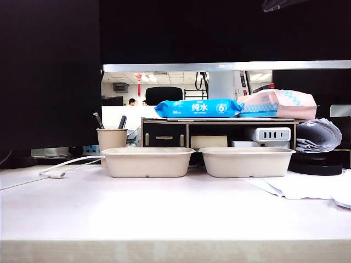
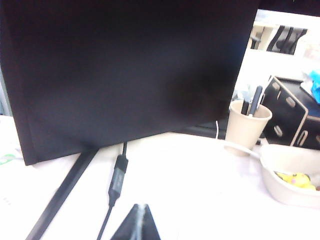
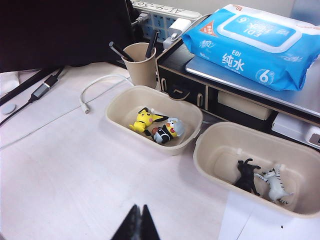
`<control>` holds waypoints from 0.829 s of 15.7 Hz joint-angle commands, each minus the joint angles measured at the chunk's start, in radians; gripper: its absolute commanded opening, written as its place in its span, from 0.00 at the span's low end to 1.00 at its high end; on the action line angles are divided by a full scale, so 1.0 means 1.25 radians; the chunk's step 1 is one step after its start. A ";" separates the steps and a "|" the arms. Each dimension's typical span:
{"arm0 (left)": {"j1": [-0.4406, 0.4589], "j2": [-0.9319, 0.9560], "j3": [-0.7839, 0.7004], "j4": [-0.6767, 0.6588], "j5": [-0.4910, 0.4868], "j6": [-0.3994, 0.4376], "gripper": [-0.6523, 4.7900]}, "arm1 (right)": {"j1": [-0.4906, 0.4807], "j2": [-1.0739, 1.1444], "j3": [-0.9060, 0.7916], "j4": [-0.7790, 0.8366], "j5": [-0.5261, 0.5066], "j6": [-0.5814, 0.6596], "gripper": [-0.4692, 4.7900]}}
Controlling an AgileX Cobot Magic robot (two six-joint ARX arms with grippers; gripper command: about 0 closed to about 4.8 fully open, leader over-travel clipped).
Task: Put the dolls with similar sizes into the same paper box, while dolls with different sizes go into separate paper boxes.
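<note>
Beige pulp makes up both paper boxes, which stand side by side on the pale table (image 1: 175, 208) in front of a low black shelf unit (image 1: 164, 134): the left paper box (image 1: 148, 161) and the right paper box (image 1: 247, 161), close together but apart. From the exterior view their walls hide what lies inside and neither arm shows there. The right wrist view looks down into them. In the left paper box the yellow-and-black doll (image 3: 144, 120) lies against the striped bee-like doll (image 3: 168, 130), the two touching near the middle of the floor. In the right paper box the tiny black doll (image 3: 246, 176) and the tiny whitish-grey doll (image 3: 273, 183) lie just beside each other. The right gripper (image 3: 139, 220) hangs above bare table on the near side of the boxes, its dark fingers pressed together with nothing between them. The left gripper (image 2: 142, 220) hovers over the table close to a dark monitor (image 2: 125, 70), its fingers likewise closed on nothing; a black cable adapter (image 2: 118, 179) lies just ahead of it. A beige pen cup (image 3: 139, 65) stands beside the left paper box, and a blue wet-wipes pack (image 3: 255, 42) rests on the shelf unit.
</note>
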 commanded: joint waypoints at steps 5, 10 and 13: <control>-0.002 -0.002 -0.029 0.038 0.004 -0.011 0.11 | 0.000 -0.002 0.004 0.012 0.001 0.002 0.08; -0.002 -0.002 -0.072 0.099 0.006 -0.016 0.11 | 0.000 -0.002 0.004 0.012 0.001 0.002 0.08; -0.002 -0.002 -0.085 0.116 0.006 -0.030 0.11 | 0.000 -0.002 0.004 0.012 0.001 0.002 0.08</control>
